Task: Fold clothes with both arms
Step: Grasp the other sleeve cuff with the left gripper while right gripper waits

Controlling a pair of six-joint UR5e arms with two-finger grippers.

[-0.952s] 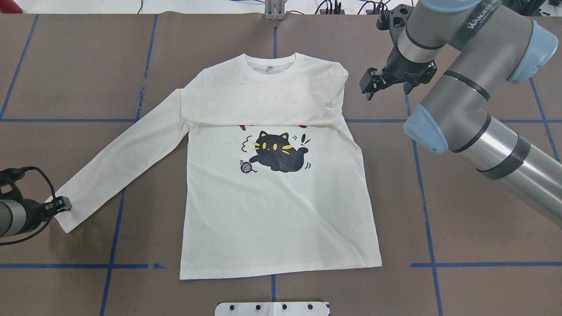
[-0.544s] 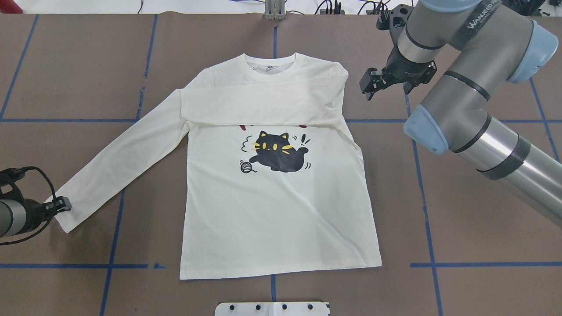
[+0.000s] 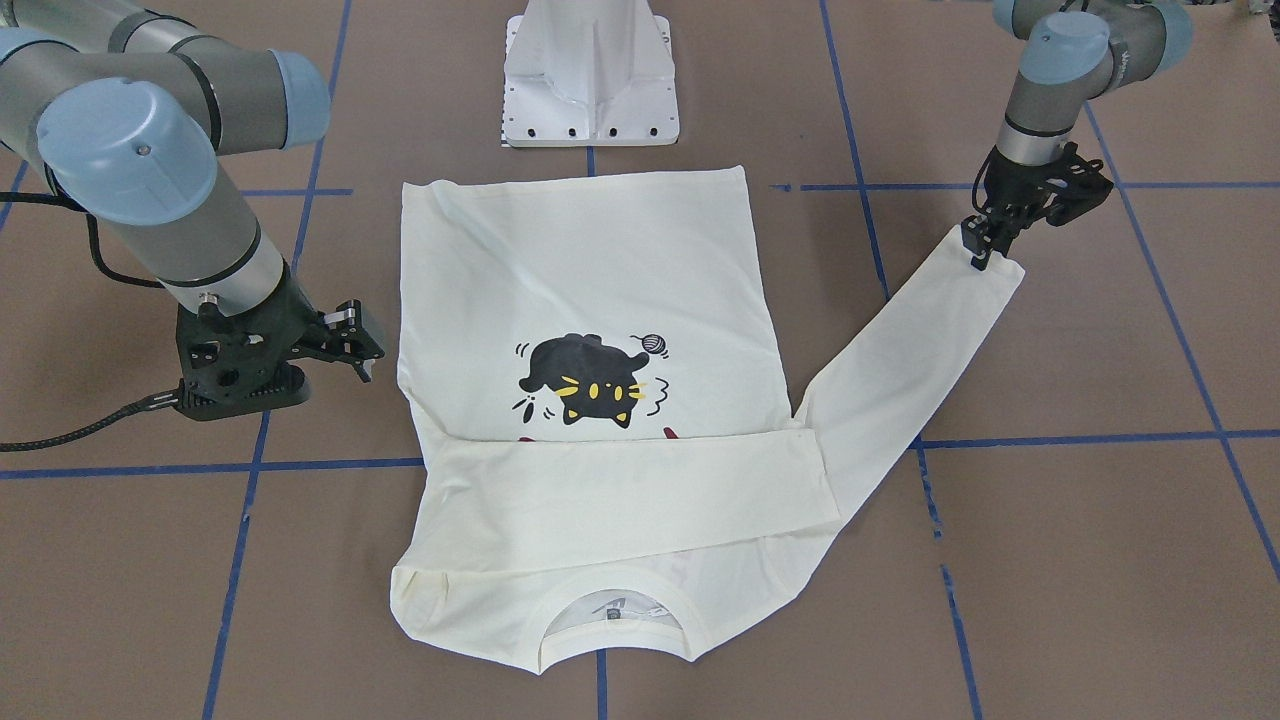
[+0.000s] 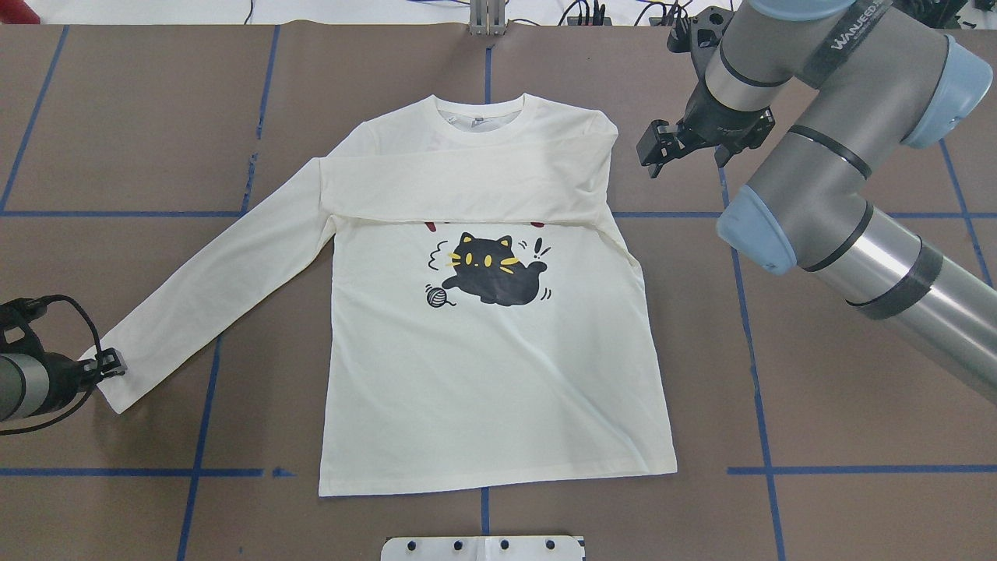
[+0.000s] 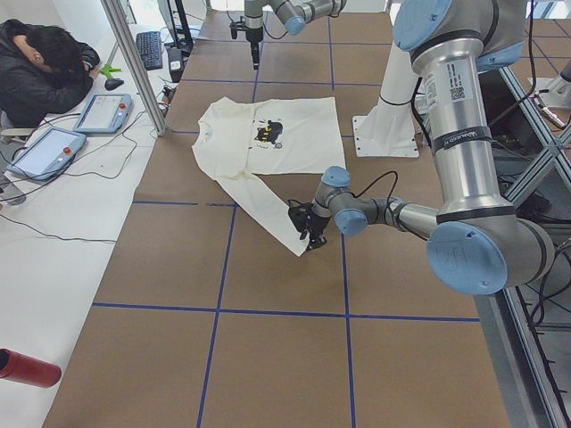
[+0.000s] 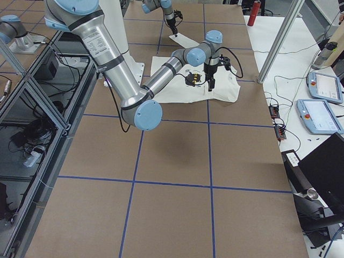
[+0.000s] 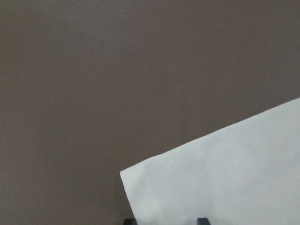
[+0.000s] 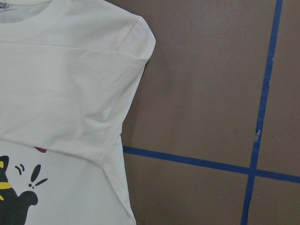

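Pedestal base (image 4: 483, 548): white, at the near edge of the bench (image 4: 818, 374), which is brown with blue tape lines (image 4: 759, 421)
T-shirt (image 4: 483, 389): cream, lies flat and face up in the middle of the bench, hem on the near side, collar (image 4: 483, 126) on the far side
Left gripper (image 4: 111, 363): low at the cuff (image 7: 197, 187) of the left sleeve (image 4: 218, 288), which stretches slanted over the bench; the jaws stand a little apart, both fingertips (image 7: 130, 221) at the cuff's edge; whether they touch the cloth I cannot tell
Print: black cat (image 4: 491, 269) with yellow details, beside it a ball of yarn (image 4: 438, 296)
Right sleeve (image 4: 467, 183): folded across the chest; it covers the dark red lettering (image 4: 430, 226), only the lower tips show, not readable
Right gripper (image 4: 654, 152): over the bench just beside the right shoulder (image 4: 600, 125), jaws apart, holding nothing
Writing: white letters on a black band (image 4: 845, 39) of the right arm (image 4: 826, 179), about "WANUEED", the end cut off; the neck label (image 4: 477, 118) is too small to read
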